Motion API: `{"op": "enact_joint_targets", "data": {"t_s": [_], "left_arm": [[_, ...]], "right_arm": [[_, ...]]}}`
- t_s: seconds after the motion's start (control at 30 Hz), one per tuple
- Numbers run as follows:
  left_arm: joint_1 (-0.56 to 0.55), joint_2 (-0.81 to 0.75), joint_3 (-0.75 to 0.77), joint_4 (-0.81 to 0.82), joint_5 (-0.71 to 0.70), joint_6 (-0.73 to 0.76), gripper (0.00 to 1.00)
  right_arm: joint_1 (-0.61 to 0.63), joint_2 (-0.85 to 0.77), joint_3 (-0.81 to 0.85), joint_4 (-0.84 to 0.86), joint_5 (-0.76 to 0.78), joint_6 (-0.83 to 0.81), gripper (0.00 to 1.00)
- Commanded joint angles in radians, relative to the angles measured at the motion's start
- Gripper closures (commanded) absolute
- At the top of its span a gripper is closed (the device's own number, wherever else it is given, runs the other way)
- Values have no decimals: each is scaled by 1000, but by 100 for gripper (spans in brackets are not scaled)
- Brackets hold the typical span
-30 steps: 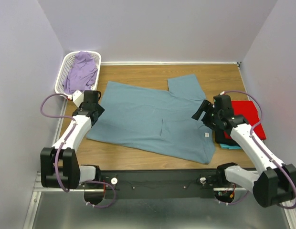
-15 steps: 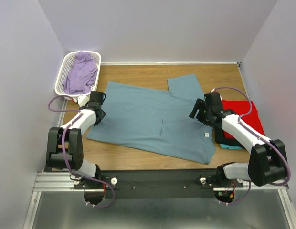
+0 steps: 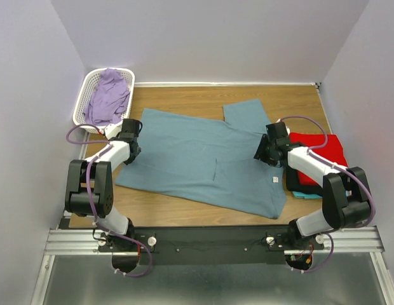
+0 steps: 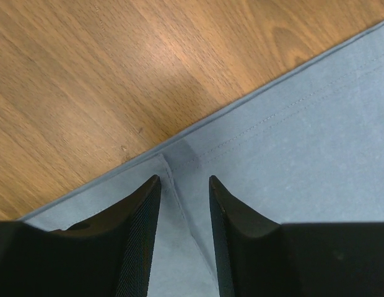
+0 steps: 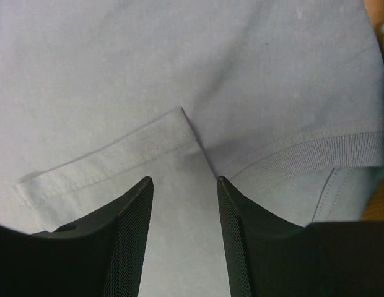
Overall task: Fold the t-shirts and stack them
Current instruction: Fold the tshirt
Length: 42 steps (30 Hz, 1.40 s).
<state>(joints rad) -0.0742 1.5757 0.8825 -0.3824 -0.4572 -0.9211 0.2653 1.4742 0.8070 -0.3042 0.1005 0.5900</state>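
Presently both released: left hand (image 4: pixel 184 182) above bottom hem, right hand (image 5: pixel 183 182) above sleeve hem of limp, light dusty blue-grey cloth t-shirt (image 3: pixel 197 159); pinch hems directly beneath.

The wooden table (image 3: pixel 184 95) bears a spread blue-grey t-shirt (image 3: pixel 197 159) and folded stack (image 3: pixel 321 152).

left pincer (image 4: pixel 184 182) parted, right pincer (image 5: pixel 183 182) parted

The surface (image 4: pixel 87 74) is smooth wood grain with a faint sheen. The blue-grey t-shirt (image 3: pixel 197 159) is matt, soft cloth with stitched hems and a ribbed neckband (image 5: pixel 316 151). The fingers (image 4: pixel 136 241) are matt black plastic, finely cross-hatched inside. The basket (image 3: pixel 81 101) is white plastic lattice.
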Motion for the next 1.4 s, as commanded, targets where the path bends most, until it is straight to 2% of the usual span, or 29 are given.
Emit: {"op": "enact_joint_targets", "data": {"t_s": [0.0, 0.13, 0.33, 0.5, 0.73, 0.8, 0.83, 1.17, 1.37], "left_arm": [[-6, 26, 27, 2, -57, -13, 55], [-6, 35, 33, -15, -61, -25, 56], [-6, 43, 42, -23, -57, -27, 64], [-6, 53, 44, -29, -57, -27, 78], [-6, 58, 49, -24, -44, -18, 89], [-6, 53, 49, -23, -44, -15, 100], [-6, 53, 49, -24, -43, -10, 100], [-6, 41, 36, -21, -44, -5, 100], [-6, 18, 39, -30, -44, -4, 100]], "right_arm": [[8, 34, 26, 40, 39, -13, 47], [14, 49, 17, 59, 33, -9, 49], [15, 84, 27, 73, 48, -13, 49], [17, 106, 37, 82, 53, -13, 50], [18, 109, 38, 85, 59, -13, 54], [18, 112, 38, 86, 59, -12, 59], [18, 113, 38, 86, 57, -10, 65], [20, 112, 37, 93, 42, -6, 85], [20, 78, 31, 93, 45, -4, 90]]}}
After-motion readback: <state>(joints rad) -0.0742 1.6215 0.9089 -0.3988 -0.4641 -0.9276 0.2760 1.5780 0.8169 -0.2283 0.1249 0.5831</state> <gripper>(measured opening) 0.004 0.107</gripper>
